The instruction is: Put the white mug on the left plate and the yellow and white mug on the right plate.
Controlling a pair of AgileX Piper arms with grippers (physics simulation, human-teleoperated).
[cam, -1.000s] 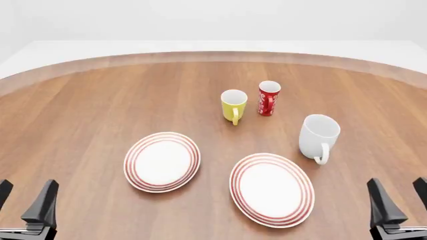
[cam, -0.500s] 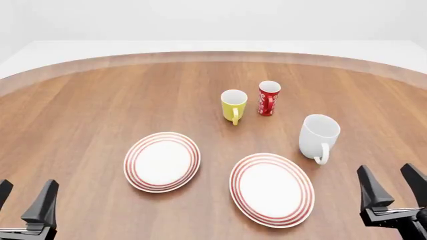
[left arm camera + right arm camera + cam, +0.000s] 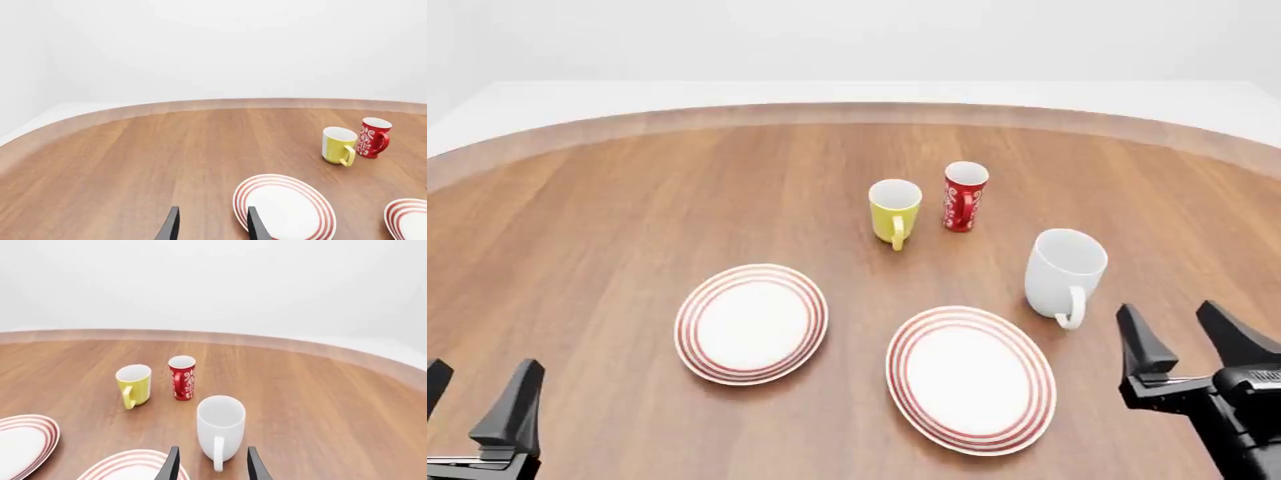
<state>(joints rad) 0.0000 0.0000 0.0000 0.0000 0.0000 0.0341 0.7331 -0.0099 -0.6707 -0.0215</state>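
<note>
Front view | red mug: white markings unreadable | left tool, right tool spread, empty

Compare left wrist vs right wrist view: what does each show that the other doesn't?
Only the left wrist view: the left gripper, jaws open, with most of the left plate just beyond its fingertips.

Only the right wrist view: the right gripper, jaws open, lined up on the white mug, which stands upright with its handle toward the camera.

Both: the yellow and white mug beside the red mug, both upright on the wooden table, and a cropped part of the right plate.
</note>
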